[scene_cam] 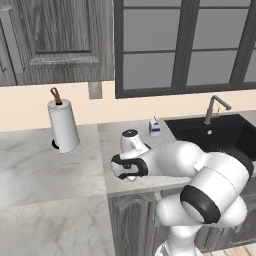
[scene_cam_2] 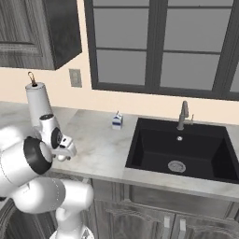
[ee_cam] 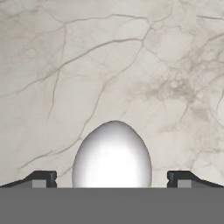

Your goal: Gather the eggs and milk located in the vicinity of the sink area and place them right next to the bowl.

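Note:
A whitish egg (ee_cam: pixel 112 153) lies on the marble counter, right between my gripper's (ee_cam: pixel 112 180) two fingertips (ee_cam: pixel 43 178), which stand wide apart on either side of it without touching. My hand hangs low over the counter's front part, left of the sink (scene_cam_2: pixel 179 149). The milk (scene_cam: pixel 155 127) (scene_cam_2: pixel 117 120), a small white carton with blue markings, stands upright at the back of the counter beside the black sink (scene_cam: pixel 215 134). The bowl is out of view.
A tall paper-towel roll (scene_cam: pixel 63 125) (scene_cam_2: pixel 36 105) stands on its holder at the back left. A slim metal faucet (scene_cam: pixel 214 107) (scene_cam_2: pixel 183 114) rises behind the basin. Dark cabinets and a window hang above the counter.

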Robot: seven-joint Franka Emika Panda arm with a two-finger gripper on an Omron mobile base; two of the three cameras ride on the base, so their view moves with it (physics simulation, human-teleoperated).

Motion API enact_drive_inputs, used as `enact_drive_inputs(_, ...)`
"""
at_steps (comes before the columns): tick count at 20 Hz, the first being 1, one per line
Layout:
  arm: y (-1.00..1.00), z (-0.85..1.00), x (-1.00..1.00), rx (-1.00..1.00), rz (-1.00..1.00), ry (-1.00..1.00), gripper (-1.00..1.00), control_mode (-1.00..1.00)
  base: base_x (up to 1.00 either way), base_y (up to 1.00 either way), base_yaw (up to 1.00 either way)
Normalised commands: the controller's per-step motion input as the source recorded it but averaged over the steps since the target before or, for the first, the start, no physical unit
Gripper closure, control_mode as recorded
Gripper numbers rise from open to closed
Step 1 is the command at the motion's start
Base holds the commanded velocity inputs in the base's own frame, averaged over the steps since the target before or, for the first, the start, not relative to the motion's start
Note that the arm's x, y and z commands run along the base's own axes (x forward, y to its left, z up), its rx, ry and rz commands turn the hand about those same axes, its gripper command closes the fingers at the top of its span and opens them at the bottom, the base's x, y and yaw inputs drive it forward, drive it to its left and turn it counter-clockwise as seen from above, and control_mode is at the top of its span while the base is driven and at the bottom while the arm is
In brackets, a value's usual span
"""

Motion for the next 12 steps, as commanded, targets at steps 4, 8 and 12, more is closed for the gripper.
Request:
enact_drive_inputs(4, 0.0, -0.25, 0.15, 0.0, -0.01, -0.03, -1.0, -1.0, 0.0, 0.0, 0.0)
enact_drive_inputs(8, 0.03, -0.23, 0.09, 0.0, -0.02, -0.01, -1.0, -1.0, 0.0, 0.0, 0.0)
enact_drive_inputs(12, 0.15, -0.23, 0.11, 0.0, -0.02, 0.0, 1.0, -1.0, 0.0, 0.0, 0.0)
